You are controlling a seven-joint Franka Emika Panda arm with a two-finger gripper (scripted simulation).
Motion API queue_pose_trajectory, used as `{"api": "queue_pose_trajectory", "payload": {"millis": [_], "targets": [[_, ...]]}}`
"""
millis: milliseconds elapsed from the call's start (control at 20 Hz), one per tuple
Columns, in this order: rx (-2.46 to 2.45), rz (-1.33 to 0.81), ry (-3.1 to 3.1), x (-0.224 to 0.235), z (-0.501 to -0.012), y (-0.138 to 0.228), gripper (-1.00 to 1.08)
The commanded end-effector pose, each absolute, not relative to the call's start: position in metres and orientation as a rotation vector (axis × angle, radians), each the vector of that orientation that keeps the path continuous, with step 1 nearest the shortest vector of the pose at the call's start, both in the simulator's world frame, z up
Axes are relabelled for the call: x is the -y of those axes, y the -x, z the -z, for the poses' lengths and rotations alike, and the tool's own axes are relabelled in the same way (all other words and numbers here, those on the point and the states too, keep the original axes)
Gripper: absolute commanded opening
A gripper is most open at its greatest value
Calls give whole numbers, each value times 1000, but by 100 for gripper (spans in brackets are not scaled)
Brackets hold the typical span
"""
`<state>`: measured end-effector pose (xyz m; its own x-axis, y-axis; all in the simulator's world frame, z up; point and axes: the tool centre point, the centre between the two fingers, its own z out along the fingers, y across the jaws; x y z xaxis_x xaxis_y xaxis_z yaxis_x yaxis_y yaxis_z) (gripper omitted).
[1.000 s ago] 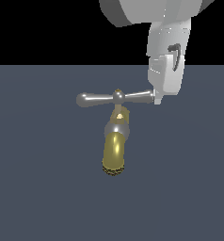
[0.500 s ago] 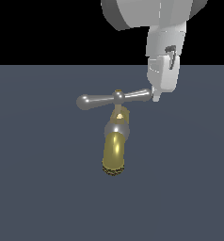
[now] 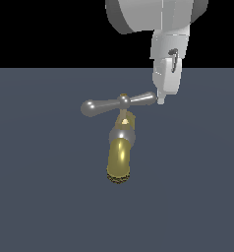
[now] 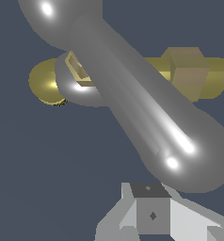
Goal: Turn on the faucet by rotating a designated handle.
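Note:
The faucet (image 3: 120,160) has a brass-gold spout lying on the dark grey floor, with a silver collar. It also shows in the wrist view (image 4: 45,82). The handle (image 3: 106,105) is a silver crossbar on a small brass hub, slightly tilted. In the wrist view the handle (image 4: 142,113) runs diagonally across the picture. My white gripper (image 3: 161,100) hangs from above, its tip against the knob at the handle's end on the exterior view's right. The jaws look closed together with nothing between them. The gripper's tip also shows in the wrist view (image 4: 151,214).
The floor (image 3: 40,197) is a plain dark grey surface around the faucet. The arm's white body (image 3: 153,15) is above the handle's right end.
The gripper has shifted a little toward the exterior view's left. The handle has turned slightly, its right end up and its left knob down.

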<state>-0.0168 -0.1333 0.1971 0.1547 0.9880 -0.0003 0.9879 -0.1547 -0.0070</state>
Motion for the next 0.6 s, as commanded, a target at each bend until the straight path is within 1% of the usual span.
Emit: {"api": "queue_pose_trajectory", "payload": {"millis": [0, 550], "targets": [[2067, 0, 2362, 116, -198, 3, -100], [2070, 0, 2362, 95, -198, -32, -100]]}}
